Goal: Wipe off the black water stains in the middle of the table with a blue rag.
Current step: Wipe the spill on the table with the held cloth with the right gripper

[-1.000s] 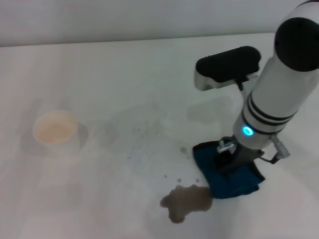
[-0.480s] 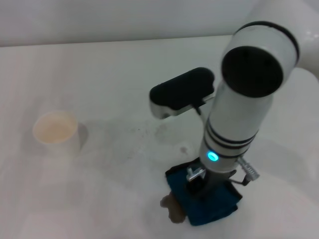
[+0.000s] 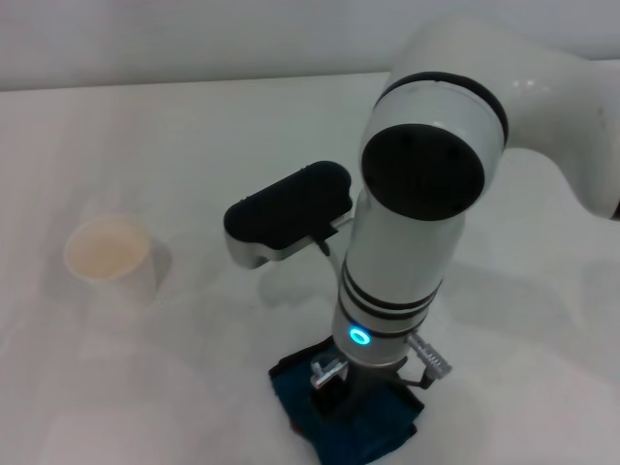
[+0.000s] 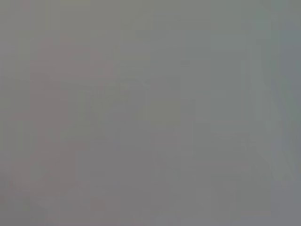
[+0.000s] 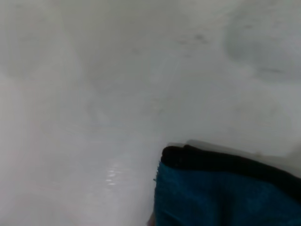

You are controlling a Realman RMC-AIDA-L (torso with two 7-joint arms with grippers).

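The blue rag [image 3: 373,436] lies flat on the white table [image 3: 165,136] at the near edge of the head view. My right gripper [image 3: 337,399] stands on top of it, pointing straight down and shut on the rag, with the arm's big white forearm above it. The brownish puddle and droplets are hidden under the rag and the arm. In the right wrist view the rag [image 5: 225,193] shows with its black edging against the table [image 5: 94,94]. The left gripper is out of view, and the left wrist view shows only plain grey.
A white paper cup [image 3: 108,256] stands upright on the table's left side, well apart from the rag. The right arm's black wrist camera housing [image 3: 286,208] juts out to the left above the table.
My right gripper has dragged the rag left and toward the near edge, over the brownish puddle. The puddle and droplets seen before no longer show.
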